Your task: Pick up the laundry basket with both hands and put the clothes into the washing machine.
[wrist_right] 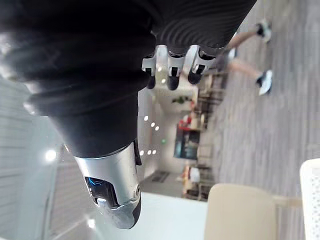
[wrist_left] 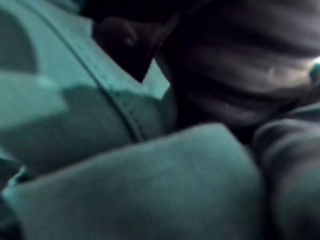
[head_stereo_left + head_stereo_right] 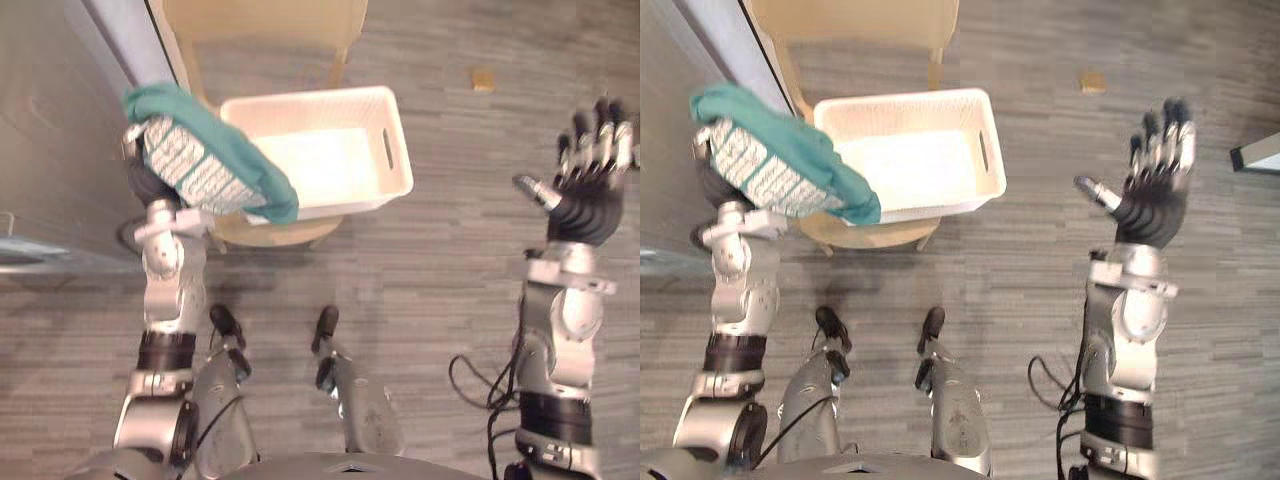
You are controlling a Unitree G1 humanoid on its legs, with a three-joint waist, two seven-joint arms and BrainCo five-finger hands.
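Teal garment [image 3: 215,150] drapes over your left hand [image 3: 148,187], raised over left end of white laundry basket [image 3: 310,97] on beige chair [image 3: 270,232]; hold on it hidden, cannot tell. Your right hand [image 3: 585,205] hangs spread, empty, well right of basket. Garment likely light, limp, prone to slide: bunch it mid-body. Basket looks stiff, light; take by end slots. Pale patterned panel on garment carries marks, nothing readable.

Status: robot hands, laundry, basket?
Left robot hand raised, teal garment draped over it. Right robot hand open, empty, held out wide. White basket sits on chair, looks empty.
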